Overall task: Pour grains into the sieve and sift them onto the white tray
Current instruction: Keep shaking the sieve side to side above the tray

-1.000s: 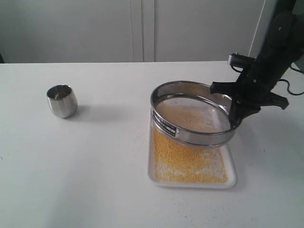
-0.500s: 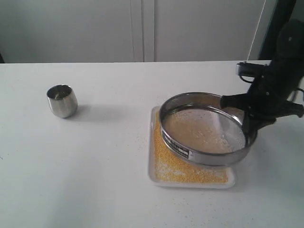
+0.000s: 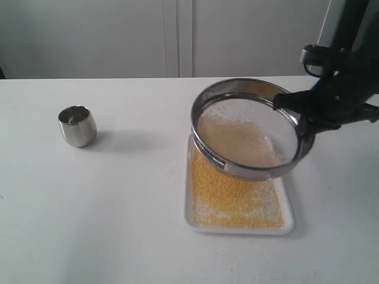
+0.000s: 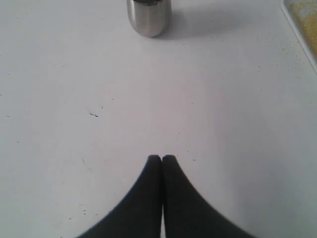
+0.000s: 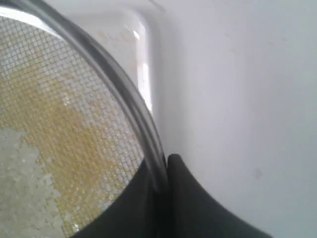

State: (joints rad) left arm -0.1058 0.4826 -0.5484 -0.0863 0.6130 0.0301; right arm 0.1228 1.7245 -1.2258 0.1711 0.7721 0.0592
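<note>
Right pincer (image 3: 304, 136) was clamped nearly shut on the right rim of the sieve (image 3: 216, 161). It held the sieve tilted above the far end of the tray (image 3: 188, 214), with pale grains (image 3: 237, 142) inside. Sieve lay left of that pincer, so shaking likely needed centring over the tray. Left pincer (image 4: 162, 158) was shut, empty, well apart.

Elevated exterior overview, two close wrist views, white tray (image 3: 237, 230) in all
</note>
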